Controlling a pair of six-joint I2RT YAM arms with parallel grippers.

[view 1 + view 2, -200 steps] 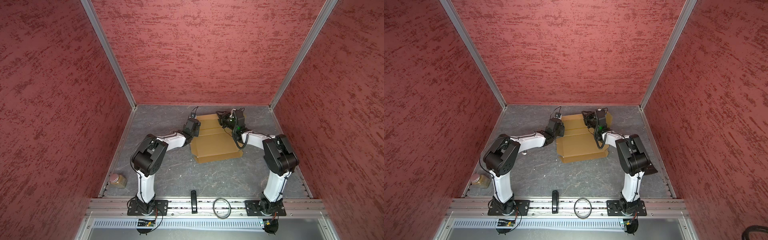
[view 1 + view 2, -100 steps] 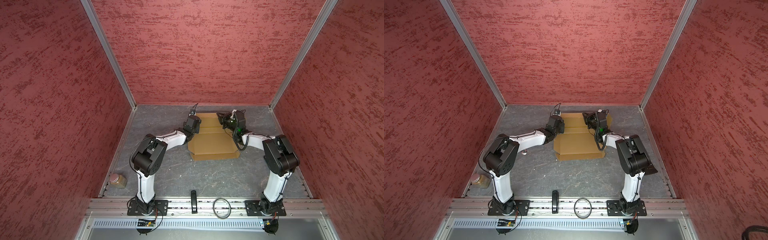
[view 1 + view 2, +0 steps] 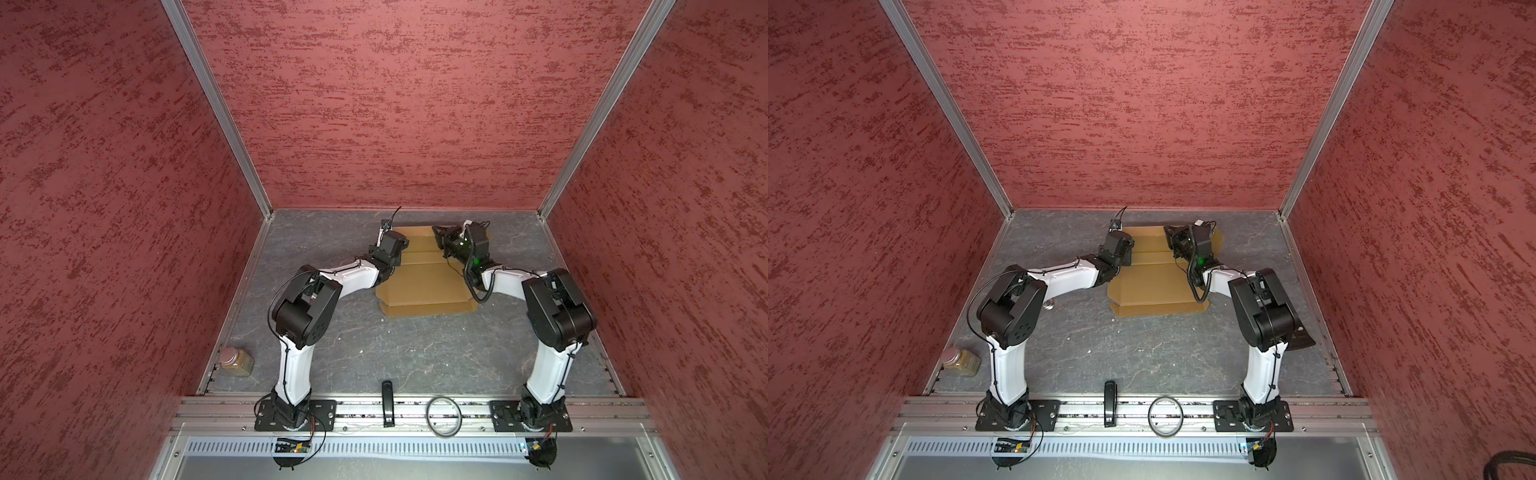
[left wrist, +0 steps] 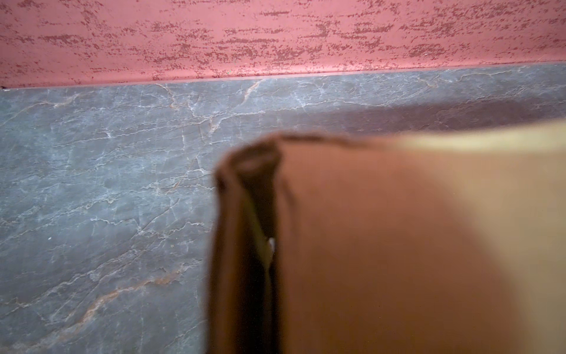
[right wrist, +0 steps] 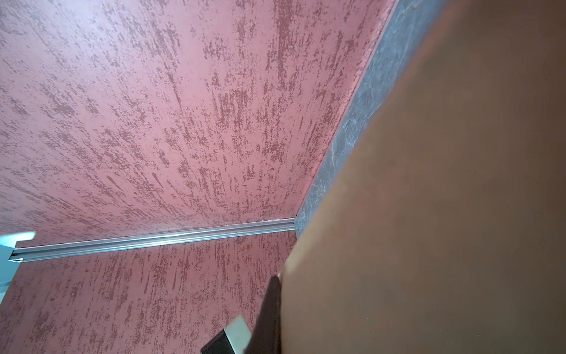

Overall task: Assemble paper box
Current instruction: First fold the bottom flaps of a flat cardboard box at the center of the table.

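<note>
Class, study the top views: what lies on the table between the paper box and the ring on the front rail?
Nothing: both top views show only bare grey table between the paper box and the ring.

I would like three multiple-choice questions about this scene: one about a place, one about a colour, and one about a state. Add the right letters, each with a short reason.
1. Where does the paper box lie?
A) at the far middle of the table
B) on the front rail
C) in the near left corner

2. What colour are the walls?
A) blue
B) red
C) white

3. How is the jar placed?
A) lying on its side
B) upside down
C) standing upright

Right letters: 1 A, since both top views show it there; 2 B, since every side is mottled red; 3 C, since its top faces up.
</note>
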